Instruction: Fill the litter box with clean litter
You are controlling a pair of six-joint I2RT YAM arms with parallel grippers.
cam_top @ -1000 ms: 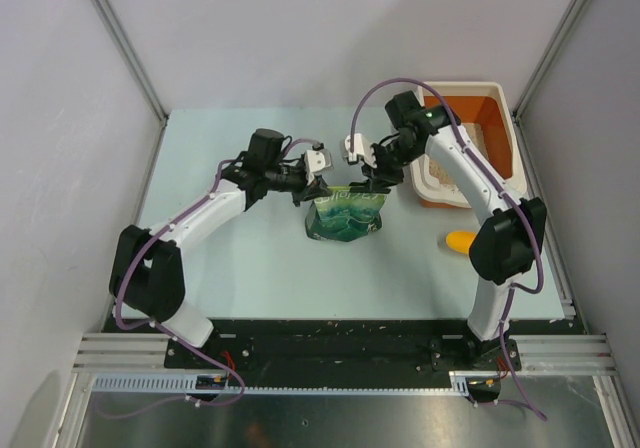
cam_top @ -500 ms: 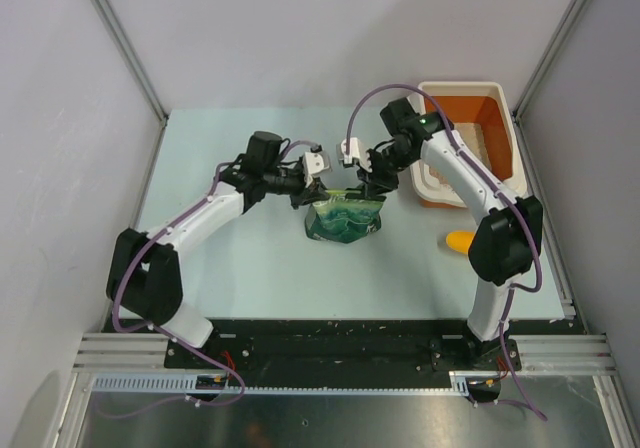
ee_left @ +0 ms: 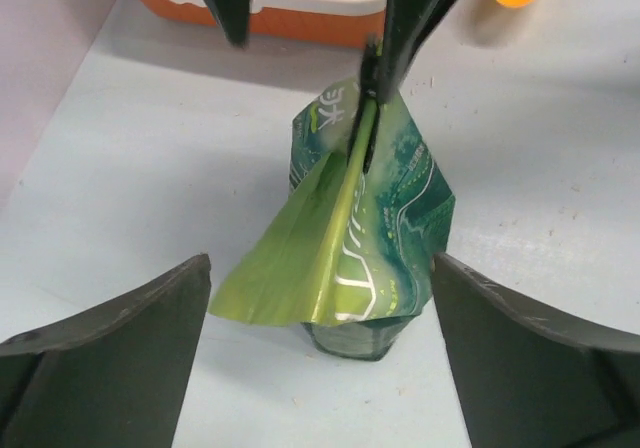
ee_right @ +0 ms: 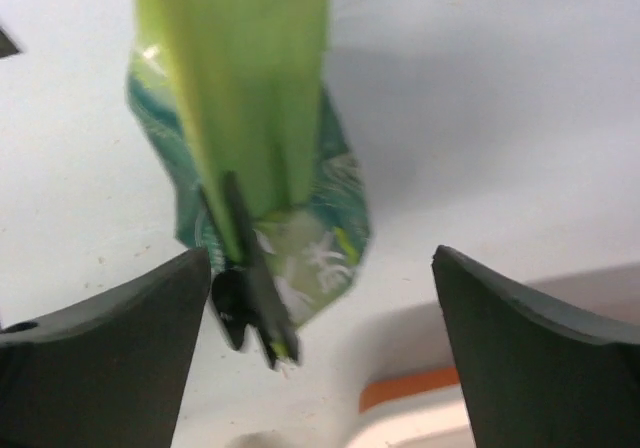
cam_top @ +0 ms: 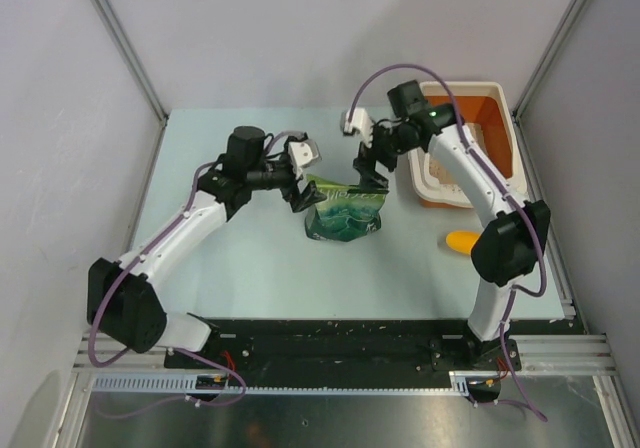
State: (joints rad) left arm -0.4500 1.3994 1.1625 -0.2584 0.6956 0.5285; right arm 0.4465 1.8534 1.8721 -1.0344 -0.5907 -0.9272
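Note:
The green bag (cam_top: pixel 345 214) stands on the table, its top flattened to a ridge. My left gripper (cam_top: pixel 300 180) is open just left of the bag's top, and the bag (ee_left: pixel 372 218) stands ahead between its spread fingers. My right gripper (cam_top: pixel 368 164) is open just above and behind the bag's top right corner, with the blurred bag (ee_right: pixel 262 148) in front of it. The litter box (cam_top: pixel 500 128), orange with a white rim, sits at the back right under the right arm. Clean litter (cam_top: pixel 438 174) shows as pale granules at its near end.
A yellow-orange scoop (cam_top: pixel 460 240) lies on the table right of the bag, in front of the litter box. Grey walls and metal posts enclose the table on the left, back and right. The litter box's left wall is close to the right of the bag.
Both grippers have opened and let go of the bag's top. The left arm drew back to the left, the right gripper moved up and back. The bag stays standing.

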